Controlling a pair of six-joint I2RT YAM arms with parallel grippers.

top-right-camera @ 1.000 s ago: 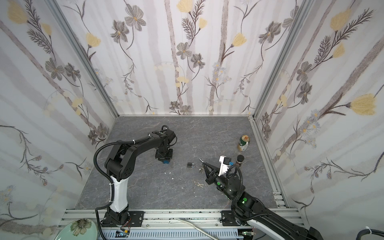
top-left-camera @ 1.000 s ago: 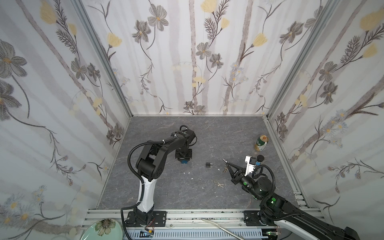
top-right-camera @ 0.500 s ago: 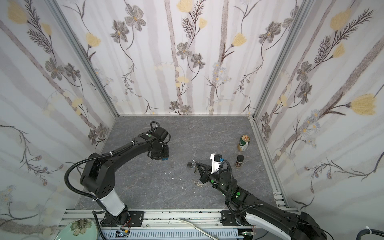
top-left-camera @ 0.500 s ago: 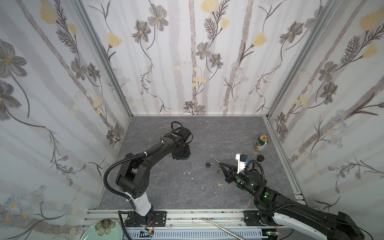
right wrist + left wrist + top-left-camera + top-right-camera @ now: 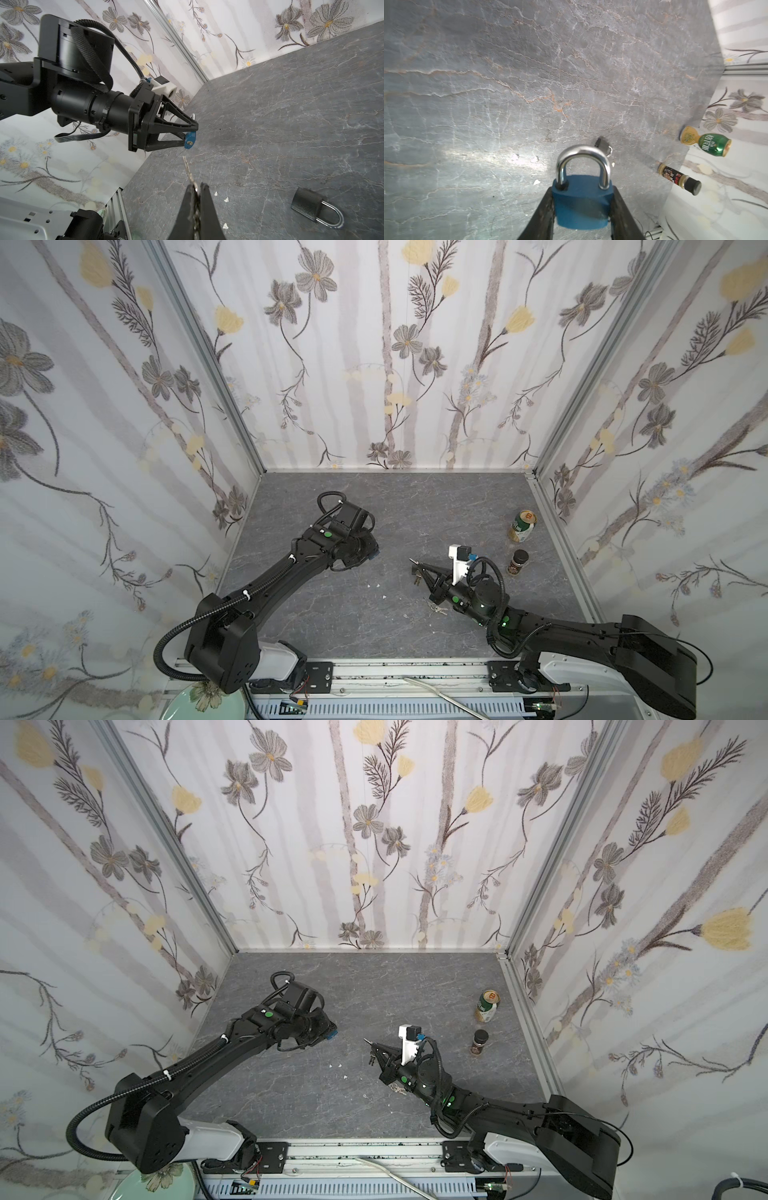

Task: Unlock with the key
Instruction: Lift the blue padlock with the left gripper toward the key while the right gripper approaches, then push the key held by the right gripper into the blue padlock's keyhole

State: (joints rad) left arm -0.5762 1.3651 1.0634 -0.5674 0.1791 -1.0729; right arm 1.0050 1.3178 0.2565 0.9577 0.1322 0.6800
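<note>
We note: left gripper clamps the blue steel-shackled padlock; right gripper pinches the thin silver key, keyhole ahead of its tip, not touching. We fear an off-axis approach would twist the key in the pinch.

Bright, even light fills both top views, and shadows on the counter are faint and soft. In the left wrist view a pale glare patch lies near the blue padlock — that view's edges look slightly soft.
</note>
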